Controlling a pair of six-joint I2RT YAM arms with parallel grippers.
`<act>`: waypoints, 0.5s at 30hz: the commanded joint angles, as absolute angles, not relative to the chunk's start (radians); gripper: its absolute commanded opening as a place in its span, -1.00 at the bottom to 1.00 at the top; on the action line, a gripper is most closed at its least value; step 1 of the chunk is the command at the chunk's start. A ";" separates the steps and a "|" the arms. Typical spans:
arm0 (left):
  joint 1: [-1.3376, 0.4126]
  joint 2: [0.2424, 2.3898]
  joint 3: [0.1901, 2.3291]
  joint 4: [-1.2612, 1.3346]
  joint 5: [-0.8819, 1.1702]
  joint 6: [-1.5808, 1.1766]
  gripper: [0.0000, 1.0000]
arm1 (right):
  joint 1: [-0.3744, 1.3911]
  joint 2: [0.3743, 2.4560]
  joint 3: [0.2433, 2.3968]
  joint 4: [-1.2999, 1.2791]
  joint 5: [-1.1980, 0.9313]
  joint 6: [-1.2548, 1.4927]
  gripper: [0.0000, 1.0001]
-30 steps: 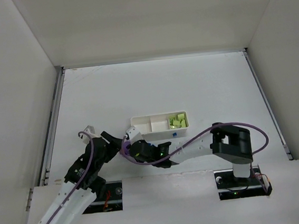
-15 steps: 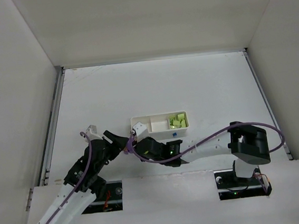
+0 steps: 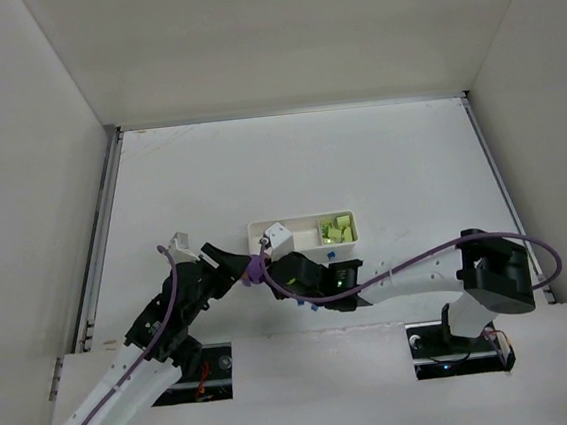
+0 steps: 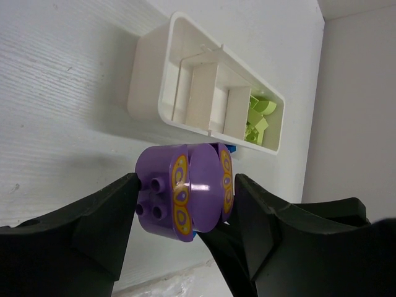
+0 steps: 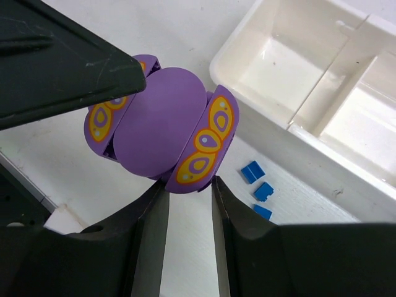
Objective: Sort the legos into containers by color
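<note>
Right wrist view: the right claw (image 5: 187, 193), narrow, pinches the lower edge of the one purple-and-orange piece (image 5: 158, 124), which is held on edge above the table (image 5: 185, 25). The left claw (image 4: 187, 182) flanks it, the studs facing one finger; whether it grips, I cannot tell. Three blue bricks (image 5: 264, 190) lie beside the tray (image 5: 272, 68). Of its three compartments, one end holds yellow-green bricks (image 4: 258, 114).
</note>
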State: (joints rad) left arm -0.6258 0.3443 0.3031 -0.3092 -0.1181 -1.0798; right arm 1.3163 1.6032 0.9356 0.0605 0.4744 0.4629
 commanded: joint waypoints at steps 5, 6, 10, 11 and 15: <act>-0.620 0.405 0.314 -0.210 -0.084 -1.072 0.21 | 1.306 1.548 0.933 0.137 0.462 0.479 -0.37; -0.617 0.410 0.318 -0.209 -0.084 -1.068 0.21 | 1.306 1.546 0.933 0.135 0.462 0.479 -0.37; -0.607 0.420 0.336 -0.204 -0.083 -1.052 0.21 | 1.306 1.557 0.933 0.138 0.459 0.480 -0.37; -0.607 0.422 0.337 -0.201 -0.078 -1.052 0.21 | 1.309 1.566 0.933 0.138 0.459 0.482 -0.37; -0.605 0.420 0.337 -0.204 -0.074 -1.052 0.20 | 1.311 1.589 0.934 0.138 0.459 0.485 -0.38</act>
